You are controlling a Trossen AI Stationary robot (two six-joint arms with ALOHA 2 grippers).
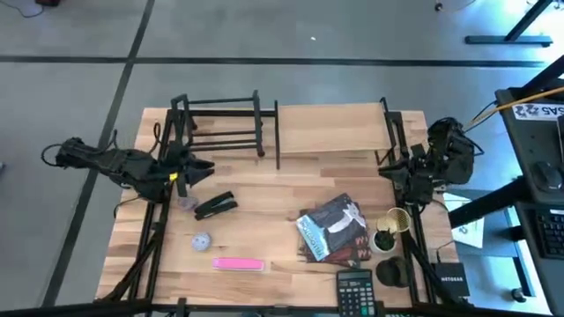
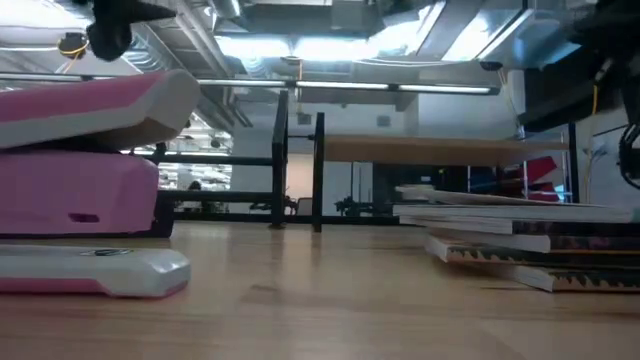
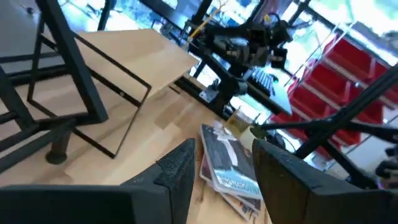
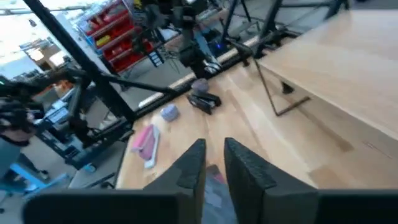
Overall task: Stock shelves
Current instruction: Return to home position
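Closest to me, at the front edge of the table (image 1: 282, 189), a pink stapler (image 1: 238, 263) lay flat, and off to its right sat a dark calculator (image 1: 355, 288). A little further in there was a small grey-blue round thing (image 1: 201, 239), too small for me to make out. To the right of that a loose stack of books (image 1: 333, 231) rested on the wood, with a blue-spined one on top and a gold-coloured cup (image 1: 392, 227) just beside the pile. Beyond the round thing a black stapler (image 1: 216, 206) lay at an angle. Past that, the left tool (image 3: 225, 168) hung over the left side of the table, near the front corner of the black rack. Its fingers were spread wide and it held nothing. The right tool (image 4: 213, 155) hovered on the opposite side by the right end of the wooden shelf, its fingers drawn in to a narrow gap and gripping nothing. Both were well clear of the books. At the back stood the shelves themselves. The low black metal-bar rack (image 1: 220, 123) was on the left. Just beside it was the shelf of light wood boards (image 1: 330, 128) on thin black posts, which ran across the centre and right of the far edge, with the book stack on the table in front of it.
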